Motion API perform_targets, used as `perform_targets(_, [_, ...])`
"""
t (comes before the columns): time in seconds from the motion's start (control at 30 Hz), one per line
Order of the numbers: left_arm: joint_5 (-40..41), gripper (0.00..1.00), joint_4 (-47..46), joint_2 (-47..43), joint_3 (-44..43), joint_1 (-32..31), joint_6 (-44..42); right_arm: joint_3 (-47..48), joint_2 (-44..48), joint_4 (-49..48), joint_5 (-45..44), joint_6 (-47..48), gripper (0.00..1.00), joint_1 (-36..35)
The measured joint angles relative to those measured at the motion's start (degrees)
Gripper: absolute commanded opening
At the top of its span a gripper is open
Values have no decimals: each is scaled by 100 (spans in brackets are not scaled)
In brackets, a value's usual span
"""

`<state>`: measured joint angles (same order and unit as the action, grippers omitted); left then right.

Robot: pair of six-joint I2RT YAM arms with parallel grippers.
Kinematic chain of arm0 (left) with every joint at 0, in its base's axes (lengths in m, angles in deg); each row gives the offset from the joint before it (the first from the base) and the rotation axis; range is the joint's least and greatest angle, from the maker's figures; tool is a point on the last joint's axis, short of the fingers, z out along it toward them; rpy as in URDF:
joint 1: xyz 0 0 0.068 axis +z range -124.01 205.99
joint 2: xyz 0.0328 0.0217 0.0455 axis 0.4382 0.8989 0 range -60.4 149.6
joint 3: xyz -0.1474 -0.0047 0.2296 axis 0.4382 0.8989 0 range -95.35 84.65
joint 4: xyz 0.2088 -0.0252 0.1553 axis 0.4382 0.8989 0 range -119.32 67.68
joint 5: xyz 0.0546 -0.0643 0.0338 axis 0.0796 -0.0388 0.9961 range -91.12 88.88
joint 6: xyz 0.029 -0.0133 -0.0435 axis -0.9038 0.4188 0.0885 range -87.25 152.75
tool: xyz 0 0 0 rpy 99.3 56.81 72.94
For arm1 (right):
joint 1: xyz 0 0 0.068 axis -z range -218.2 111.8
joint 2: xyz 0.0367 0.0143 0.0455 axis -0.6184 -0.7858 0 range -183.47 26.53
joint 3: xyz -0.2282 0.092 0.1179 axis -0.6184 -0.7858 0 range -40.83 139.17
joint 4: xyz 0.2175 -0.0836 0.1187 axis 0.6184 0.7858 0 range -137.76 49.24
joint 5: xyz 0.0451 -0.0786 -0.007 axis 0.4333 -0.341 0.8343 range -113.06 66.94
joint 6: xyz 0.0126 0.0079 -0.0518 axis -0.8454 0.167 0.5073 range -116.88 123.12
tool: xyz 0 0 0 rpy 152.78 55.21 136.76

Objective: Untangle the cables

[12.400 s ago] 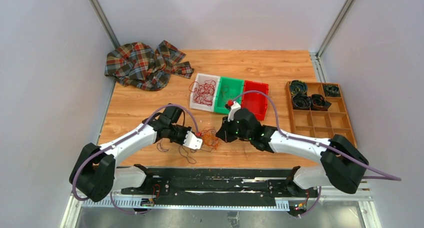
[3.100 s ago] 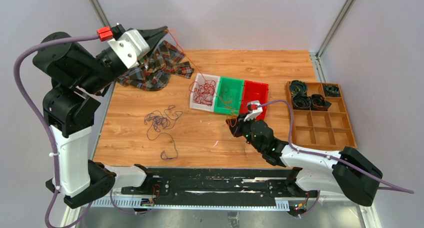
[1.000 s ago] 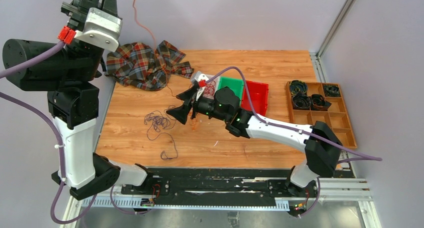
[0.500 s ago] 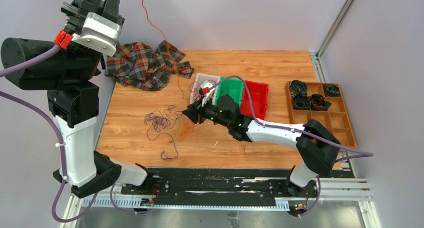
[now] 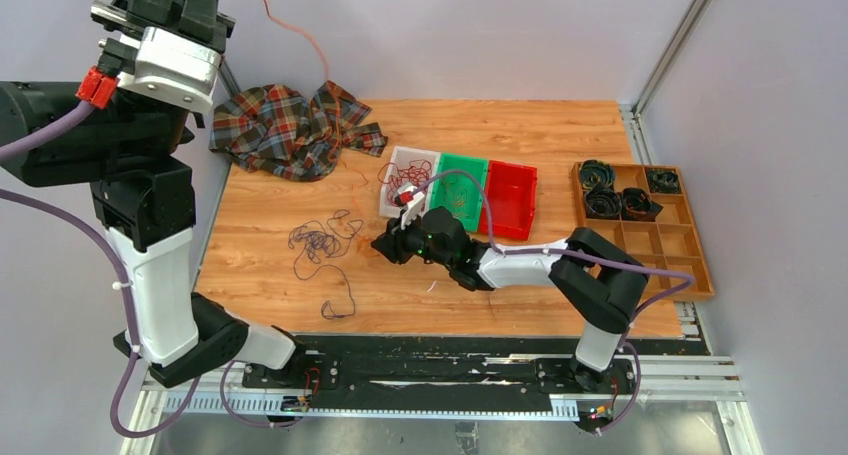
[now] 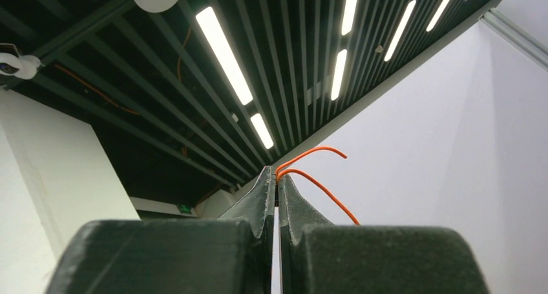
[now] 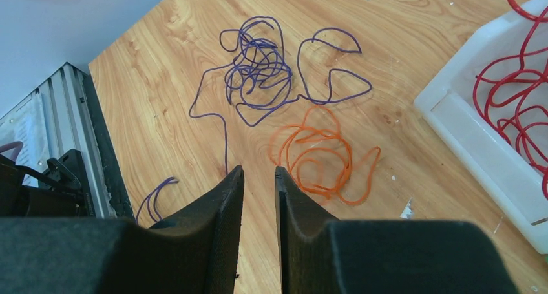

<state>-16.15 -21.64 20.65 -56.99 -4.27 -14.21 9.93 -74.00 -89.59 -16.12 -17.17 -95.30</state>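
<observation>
Orange cable (image 6: 304, 154), pinched by the left gripper (image 6: 276, 178) at upper left, is likely held high to draw it free; right gripper (image 7: 258, 172) hovers narrowly parted.

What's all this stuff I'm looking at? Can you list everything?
purple cable: one, purple, loose on the table, left of centre
orange bunch: one, orange, beside the purple cable
orange strand: one, orange, held up high
red cables: bunch, red, in the white bin
green bin, red bin: one each, beside the white
plaid cloth: one, far left corner
wooden tray: one, right edge, holding dark coils
left gripper: raised, pinching the orange strand
right gripper: low over the table, narrowly open
</observation>
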Motion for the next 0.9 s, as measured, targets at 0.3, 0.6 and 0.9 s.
perform_targets(0.3, [-28,0,-293,22,-184,0,-157,-269,-273,-155,-271,-326,40,0])
perform_targets(0.6, [-166,0,-205,-376,669,0,-98,-627,553,24,-562,-369,68,0])
perform_targets(0.9, [-433,0,-297,-944,2621,-7,461,-332,1714,-79,-492,-444,66,0])
